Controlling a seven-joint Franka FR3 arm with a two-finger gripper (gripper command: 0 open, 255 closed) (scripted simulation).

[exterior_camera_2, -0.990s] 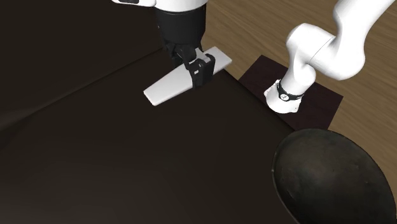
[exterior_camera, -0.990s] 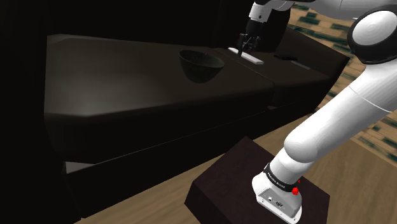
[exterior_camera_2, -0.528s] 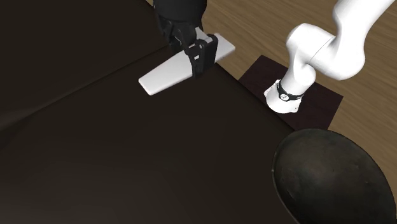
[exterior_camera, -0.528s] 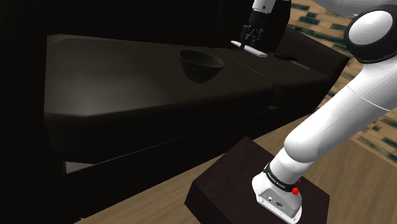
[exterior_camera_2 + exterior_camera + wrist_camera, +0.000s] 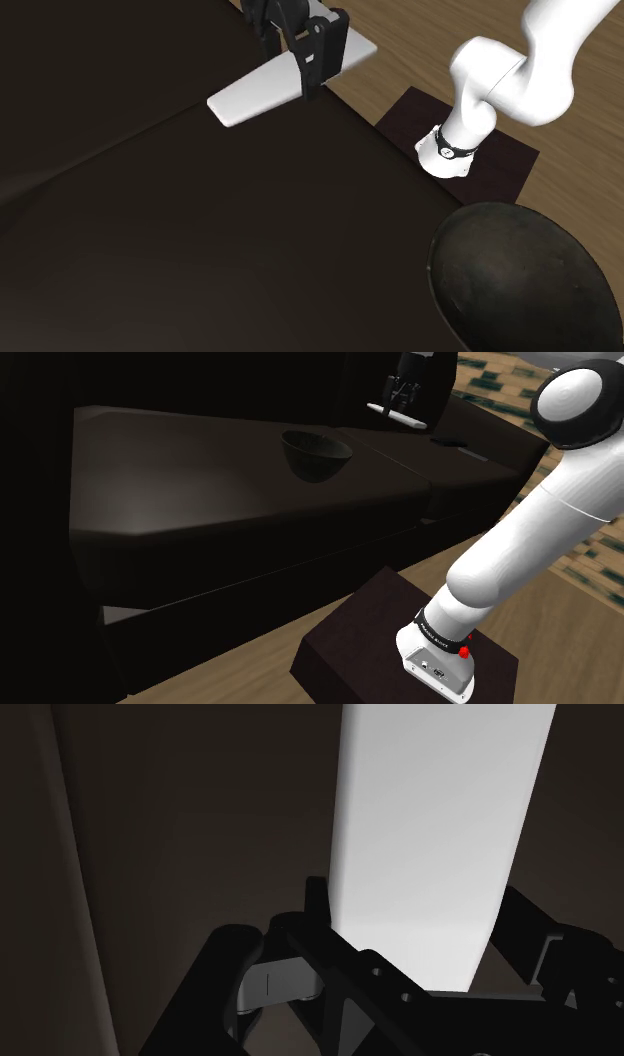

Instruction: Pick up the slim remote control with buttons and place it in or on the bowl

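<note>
The remote [image 5: 262, 85] is a flat, plain white slab with no buttons drawn. My black gripper [image 5: 312, 55] is shut on it across its width, near its middle, and holds it in the air above the dark surface. In the shoulder view the remote [image 5: 396, 414] hangs high at the back, to the right of and above the dark bowl [image 5: 315, 452]. From the wrist, the white remote [image 5: 440, 834] runs away from the gripper [image 5: 415, 944], clasped between the two fingers. The bowl [image 5: 525, 280] sits at the second exterior view's lower right, well apart from the remote.
The bowl rests on a wide dark couch-like surface [image 5: 200, 482] with a seam between two sections [image 5: 120, 150]. My stand [image 5: 400, 652] is a dark box on a wooden floor [image 5: 560, 652]. A patterned rug [image 5: 600, 567] lies at the shoulder view's right.
The gripper has risen with the remote clasped in it, lifting the remote off the dark surface. The bowl has stayed put.
</note>
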